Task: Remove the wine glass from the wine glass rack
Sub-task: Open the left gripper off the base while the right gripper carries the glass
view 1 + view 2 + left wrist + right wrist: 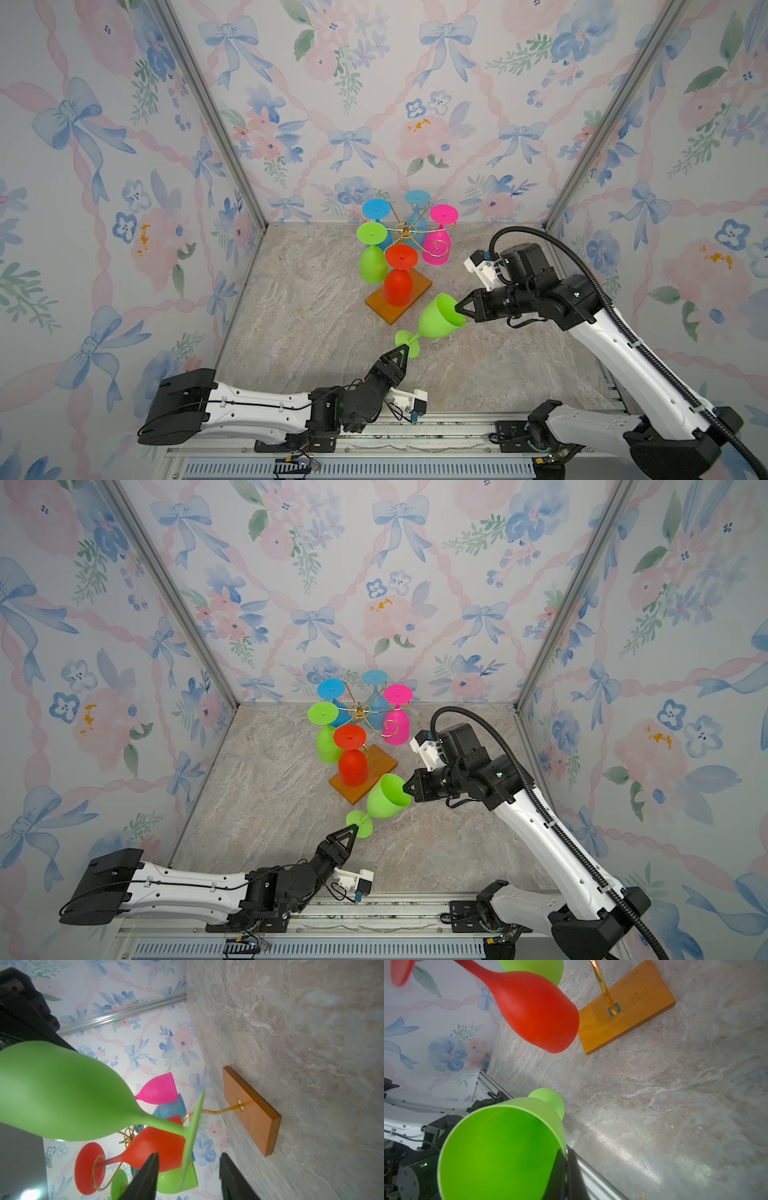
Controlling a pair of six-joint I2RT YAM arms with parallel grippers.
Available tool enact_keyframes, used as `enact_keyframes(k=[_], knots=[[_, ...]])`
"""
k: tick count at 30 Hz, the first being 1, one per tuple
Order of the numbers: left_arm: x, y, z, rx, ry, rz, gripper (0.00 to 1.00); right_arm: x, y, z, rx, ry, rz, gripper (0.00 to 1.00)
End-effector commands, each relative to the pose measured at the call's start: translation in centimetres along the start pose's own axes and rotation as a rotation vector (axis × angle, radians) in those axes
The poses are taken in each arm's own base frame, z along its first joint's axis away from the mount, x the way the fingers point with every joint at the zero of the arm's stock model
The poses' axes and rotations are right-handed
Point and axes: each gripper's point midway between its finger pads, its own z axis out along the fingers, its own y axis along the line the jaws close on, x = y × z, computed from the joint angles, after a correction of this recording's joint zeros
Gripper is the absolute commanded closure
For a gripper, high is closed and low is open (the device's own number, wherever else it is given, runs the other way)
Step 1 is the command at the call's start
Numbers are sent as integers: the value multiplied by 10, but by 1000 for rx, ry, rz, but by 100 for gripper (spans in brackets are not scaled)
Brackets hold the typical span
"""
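Green wine glass, lower centre in both top views, hangs tilted off the rack: left jaws spread around its foot, seemingly handing over, since right jaws pinch its rim; five glasses hang behind.

Green wine glass between left tool and right tool
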Motion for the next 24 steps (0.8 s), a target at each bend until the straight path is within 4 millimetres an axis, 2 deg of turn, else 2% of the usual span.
enact_keyframes(k=[1,6,9,12,14,17,19,24], knots=[[7,20,0,-40,46,-257,36,-4,-17,-22,108,-52,-18,100],[15,35,4,-79,116,-605,23,0,-54,-40,250,-88,26,100],[19,39,6,-88,165,-745,8,0,-82,-53,362,-102,63,100],[14,40,10,-19,173,-861,5,-3,-116,-69,504,-120,104,100],[19,43,8,-26,171,-973,5,-7,-139,-77,597,-131,140,100],[32,46,2,-40,164,-1135,5,-16,-163,-83,682,-152,187,100],[42,47,-2,-34,149,-1246,4,-26,-175,-84,708,-176,214,100],[78,56,-18,-69,118,-1516,2,-55,-188,-80,722,-211,237,100]])
